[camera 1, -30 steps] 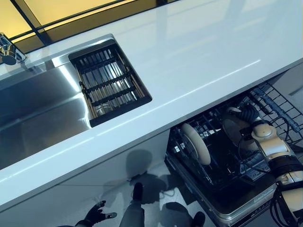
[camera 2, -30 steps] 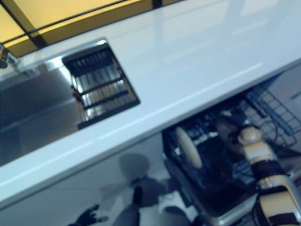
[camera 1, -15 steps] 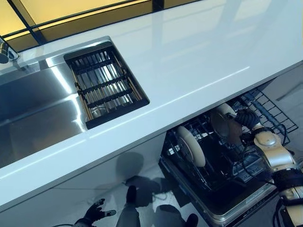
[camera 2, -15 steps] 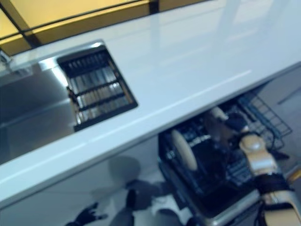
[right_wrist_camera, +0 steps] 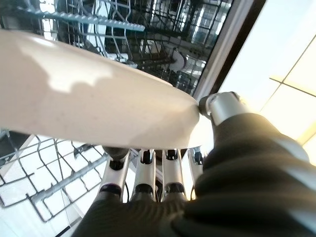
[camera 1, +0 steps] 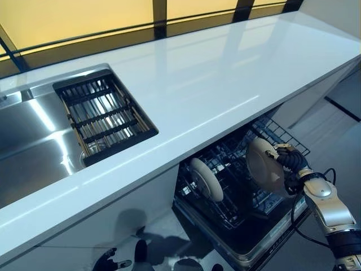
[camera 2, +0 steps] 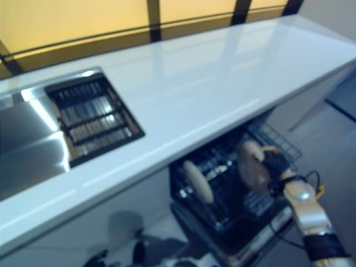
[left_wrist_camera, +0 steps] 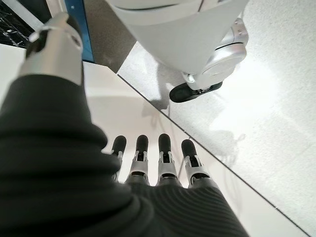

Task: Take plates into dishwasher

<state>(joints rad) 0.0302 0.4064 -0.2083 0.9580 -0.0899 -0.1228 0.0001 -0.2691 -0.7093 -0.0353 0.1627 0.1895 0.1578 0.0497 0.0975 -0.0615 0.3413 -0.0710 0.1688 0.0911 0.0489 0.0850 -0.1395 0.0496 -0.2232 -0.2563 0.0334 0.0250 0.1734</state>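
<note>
**Holding a plate on edge above the dishwasher rack**

Gripping the plate in your right hand, you have it nearly upright over the pulled-out dishwasher rack, below the front edge of the worktop. In the right wrist view the fingers run under the plate's lower face and the thumb presses its rim, so the hand is closed on the plate.

What matters for the coming move is the line-up: the plate stands on edge, its face turned much like that of the second plate, which already stands in the rack towards the sink end. The two are well apart, with bare tines between them. The slot you want probably lies straight below the held plate, so the move looks like a lowering, rim first, with the plate's plane kept parallel to the tine rows. Whether the rim is centred on a gap you cannot tell.

Your left hand hangs low over the floor, fingers straight and empty, far from the rack.
</note>
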